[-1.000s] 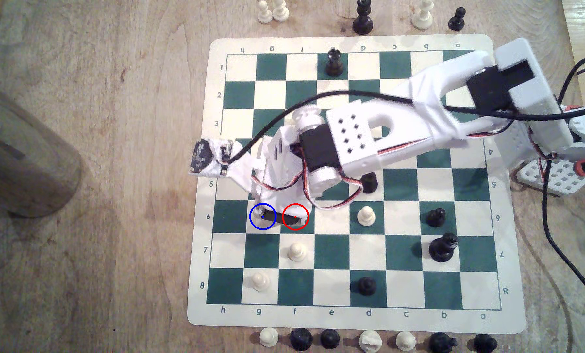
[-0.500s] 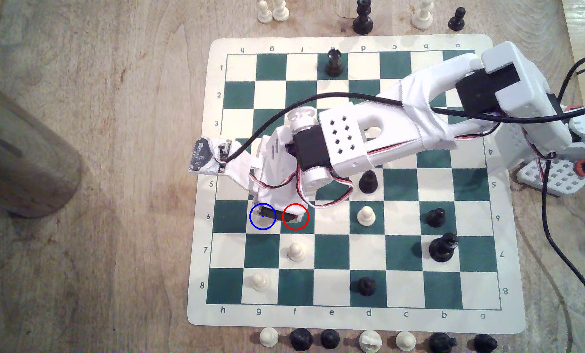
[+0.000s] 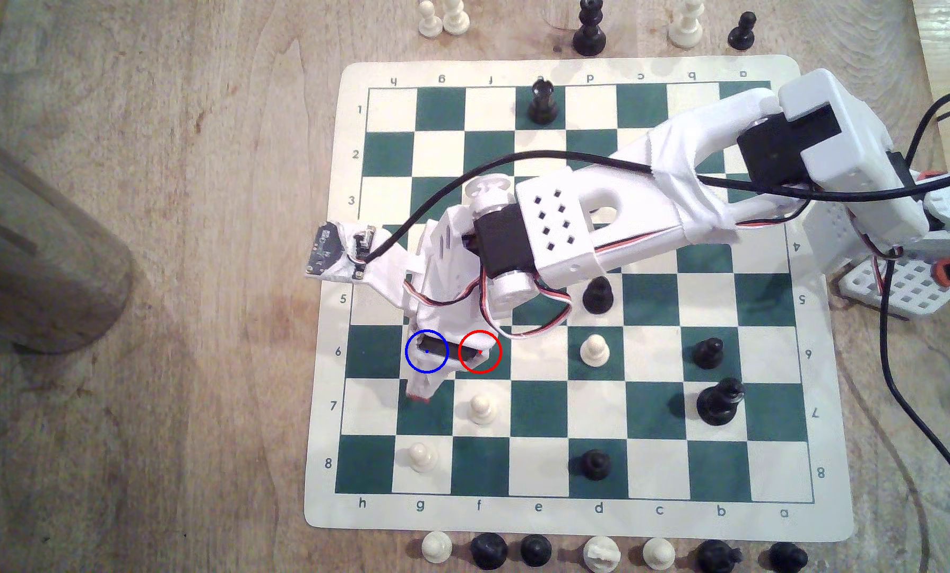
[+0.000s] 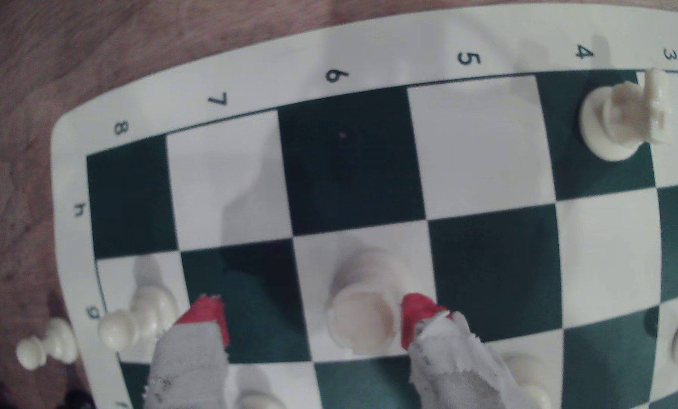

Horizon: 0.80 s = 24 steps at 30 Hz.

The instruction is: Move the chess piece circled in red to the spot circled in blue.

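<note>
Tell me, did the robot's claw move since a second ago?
Yes. The gripper opened, and one red-tipped finger now pokes out toward row 7, near the cream pawn.

Piece tally, exterior view.
I count five black pieces (image 3: 707,352) and three cream pieces (image 3: 594,350) on the board (image 3: 544,512), six black and six cream beside it. The wrist view shows one rook (image 4: 363,326).
</note>
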Each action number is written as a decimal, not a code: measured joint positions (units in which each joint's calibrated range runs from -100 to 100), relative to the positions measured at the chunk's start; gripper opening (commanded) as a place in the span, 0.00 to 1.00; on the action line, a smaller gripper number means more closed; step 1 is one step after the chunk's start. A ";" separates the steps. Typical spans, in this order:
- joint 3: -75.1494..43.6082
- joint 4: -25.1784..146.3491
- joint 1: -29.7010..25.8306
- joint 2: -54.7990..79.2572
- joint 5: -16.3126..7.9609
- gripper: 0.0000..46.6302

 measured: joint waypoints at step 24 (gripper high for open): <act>19.25 12.67 -0.59 -33.35 1.03 0.68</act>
